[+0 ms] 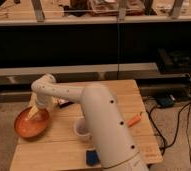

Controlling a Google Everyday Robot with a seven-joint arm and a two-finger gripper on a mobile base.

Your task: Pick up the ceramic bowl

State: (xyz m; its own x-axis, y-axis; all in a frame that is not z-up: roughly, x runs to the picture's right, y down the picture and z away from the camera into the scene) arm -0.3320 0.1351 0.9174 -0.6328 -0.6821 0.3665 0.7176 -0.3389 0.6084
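Observation:
The ceramic bowl (31, 124) is a wide, shallow, glossy orange-brown dish at the left edge of the wooden table (64, 150), partly overhanging it. My white arm reaches from the lower middle over to the left. The gripper (34, 112) hangs over the bowl's far inner rim, its pale fingers pointing down into the bowl. A small white cup (81, 128) stands on the table to the right of the bowl, beside my arm.
An orange stick-like object (133, 120) lies on the table's right side. A blue object (91, 158) lies near the front edge. A dark object (64, 103) sits behind the arm. Dark shelving stands behind the table; cables and a box (165, 101) lie on the floor at right.

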